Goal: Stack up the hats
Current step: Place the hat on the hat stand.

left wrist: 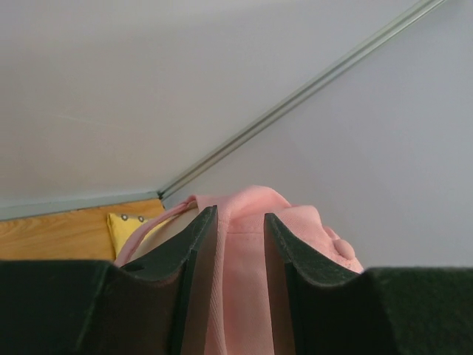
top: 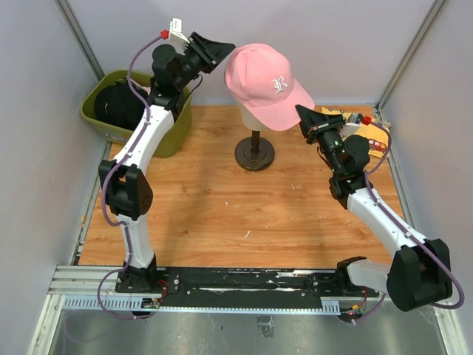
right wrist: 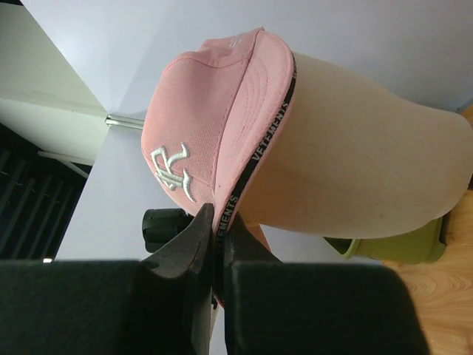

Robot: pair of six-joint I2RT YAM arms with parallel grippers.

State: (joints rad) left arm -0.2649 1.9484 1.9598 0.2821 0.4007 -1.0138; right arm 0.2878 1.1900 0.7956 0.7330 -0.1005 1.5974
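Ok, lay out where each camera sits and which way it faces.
Top external: above and behind the bases, looking down at the table, both arms in view.
Left wrist: behind the pink cap, facing a wall corner; left gripper is just short of the cap fabric.
Right wrist: low, looking up under the brim at the mannequin head; right gripper pinches the brim.
Shared: the pink cap.

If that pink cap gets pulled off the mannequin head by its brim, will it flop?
The pink cap looks like soft fabric, so its crown would probably sag; the brim pinched by the right gripper looks stiffer. Probably light, yet the mannequin head on its thin stand might wobble.
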